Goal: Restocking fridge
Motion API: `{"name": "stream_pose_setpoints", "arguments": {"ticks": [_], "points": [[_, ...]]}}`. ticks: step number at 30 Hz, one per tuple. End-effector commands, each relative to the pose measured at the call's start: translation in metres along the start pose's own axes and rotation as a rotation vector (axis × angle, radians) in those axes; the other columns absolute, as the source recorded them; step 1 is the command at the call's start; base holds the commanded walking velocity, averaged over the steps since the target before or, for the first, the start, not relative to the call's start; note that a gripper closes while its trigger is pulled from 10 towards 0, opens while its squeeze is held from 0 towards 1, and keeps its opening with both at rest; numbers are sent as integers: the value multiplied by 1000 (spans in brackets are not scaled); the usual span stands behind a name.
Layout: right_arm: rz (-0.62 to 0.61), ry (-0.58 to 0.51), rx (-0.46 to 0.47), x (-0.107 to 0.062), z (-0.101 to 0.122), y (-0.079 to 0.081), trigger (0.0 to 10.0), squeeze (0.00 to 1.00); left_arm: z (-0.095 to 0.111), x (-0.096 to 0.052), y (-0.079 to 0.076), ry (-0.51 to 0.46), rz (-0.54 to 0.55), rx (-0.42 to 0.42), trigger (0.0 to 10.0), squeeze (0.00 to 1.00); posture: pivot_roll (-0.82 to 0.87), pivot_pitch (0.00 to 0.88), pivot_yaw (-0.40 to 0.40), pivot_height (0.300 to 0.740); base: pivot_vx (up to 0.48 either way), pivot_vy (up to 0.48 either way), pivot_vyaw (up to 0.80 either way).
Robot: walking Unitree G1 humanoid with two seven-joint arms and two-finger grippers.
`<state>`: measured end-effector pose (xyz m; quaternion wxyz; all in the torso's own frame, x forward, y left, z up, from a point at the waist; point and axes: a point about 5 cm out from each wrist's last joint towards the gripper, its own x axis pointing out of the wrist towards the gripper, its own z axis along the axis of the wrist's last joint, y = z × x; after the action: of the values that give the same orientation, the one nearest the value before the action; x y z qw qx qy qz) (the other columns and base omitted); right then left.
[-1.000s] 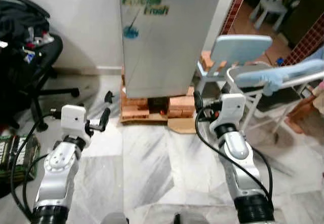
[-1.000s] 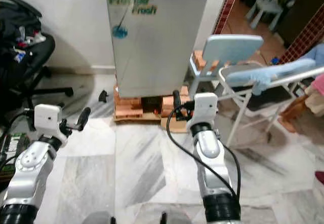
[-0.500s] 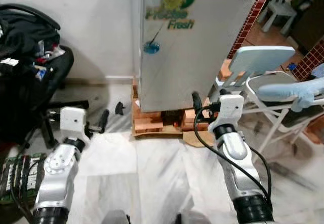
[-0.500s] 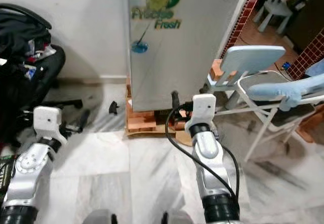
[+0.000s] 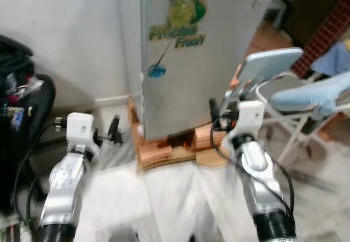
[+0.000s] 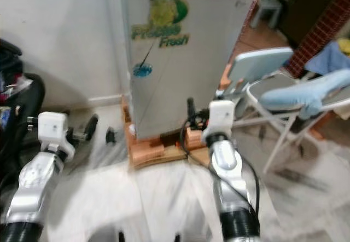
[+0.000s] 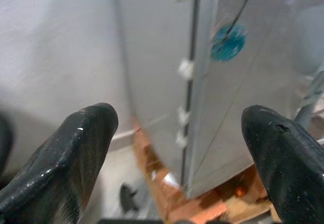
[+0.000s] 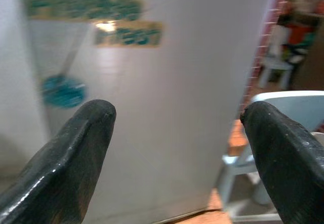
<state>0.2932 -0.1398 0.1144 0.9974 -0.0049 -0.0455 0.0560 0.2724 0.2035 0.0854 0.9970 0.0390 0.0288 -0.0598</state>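
The small silver fridge (image 5: 191, 72) with a green "Fresh" logo stands shut on a base of orange bricks (image 5: 158, 150), straight ahead of me. My left gripper (image 7: 177, 148) and right gripper (image 8: 177, 148) hang before it, fingers spread, holding nothing. A pale blue chair (image 5: 268, 69), somewhat blurred, sits at my right.

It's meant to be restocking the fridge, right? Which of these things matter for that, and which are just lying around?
For the job:
silver fridge, door shut, raised on bricks
left gripper, open and empty
right gripper, open and empty

Just lying about:
folding chair with a blue stuffed toy on it
black office chair piled with stuff
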Motion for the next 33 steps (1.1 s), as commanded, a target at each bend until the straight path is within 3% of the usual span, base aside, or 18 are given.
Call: {"name": "stream_pose_setpoints", "arguments": {"ticks": [1, 15, 22, 33], "points": [[-46, 6, -19, -1, -1, -14, 10000, 0, 2, 5, -11, -10, -24, -10, 10000, 0, 21, 39, -66, 740, 259, 405, -563], [-43, 10, -21, -2, -3, -13, 10000, 0, -5, 2, -7, 38, 10, 1, 10000, 0, 27, 45, -65, 740, 18, 29, -733], [-53, 12, -19, -4, -4, -14, 10000, 0, -5, 0, -3, 34, 0, 15, 10000, 0, 23, 40, -56, 740, 0, 359, -692], [-49, -7, -24, 0, 0, -10, 10000, 0, 0, 3, -2, 18, -7, 18, 10000, 0, 21, 43, -44, 740, 0, 0, -789]]}}
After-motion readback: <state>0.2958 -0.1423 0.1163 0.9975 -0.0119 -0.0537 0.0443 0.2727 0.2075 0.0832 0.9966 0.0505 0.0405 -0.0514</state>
